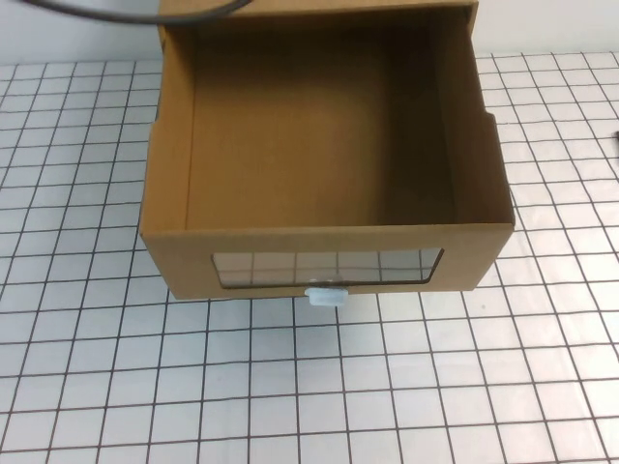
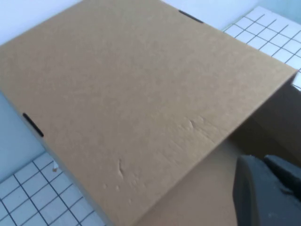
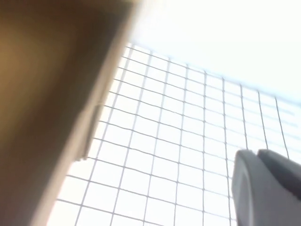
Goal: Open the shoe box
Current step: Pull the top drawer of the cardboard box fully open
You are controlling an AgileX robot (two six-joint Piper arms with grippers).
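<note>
Shoe box (image 1: pixel 319 240) stands open, interior exposed, at upper centre of the high view on the gridded surface (image 1: pixel 309 387). Left tool (image 2: pixel 268 193) is close over the box's cardboard panel; its state cannot be told. Right tool (image 3: pixel 268 188) is beside the box, above the surface, pressed together.

Your high camera looks steeply down into the shoe box (image 1: pixel 319 239). Both wrist cameras sit close against that same box.

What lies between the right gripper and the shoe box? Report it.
Only bare gridded table, shown in the right wrist view; the shut right gripper hangs clear of the shoe box. The left gripper hovers near the box's cardboard.
</note>
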